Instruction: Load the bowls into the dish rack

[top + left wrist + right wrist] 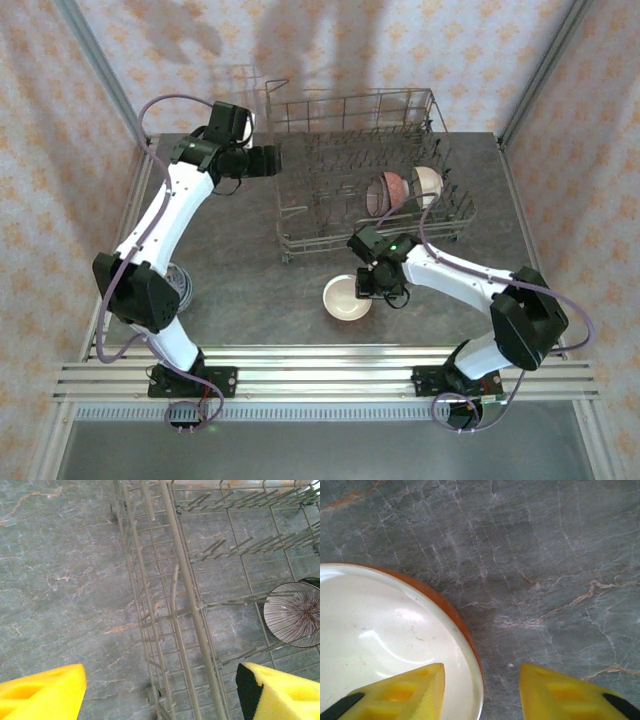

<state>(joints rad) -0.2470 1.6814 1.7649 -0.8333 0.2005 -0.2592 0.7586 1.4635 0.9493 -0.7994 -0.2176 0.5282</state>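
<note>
Two bowls [390,190] in dish rack [320,238]

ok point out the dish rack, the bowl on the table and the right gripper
dish rack [320,190]: top view, bare wire floor near its left end
bowl [345,298]: top view, middle of its white inside
right gripper [481,666]: right wrist view, midway between its yellow fingertips

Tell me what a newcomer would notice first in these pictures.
The big grey wire dish rack at the far middle of the table stands out, with two bowls on edge in its right side. In front of it sits a cream bowl with an orange outside, the open right gripper straddling its rim. The left gripper, also open, hovers over the rack's left wall.
</note>
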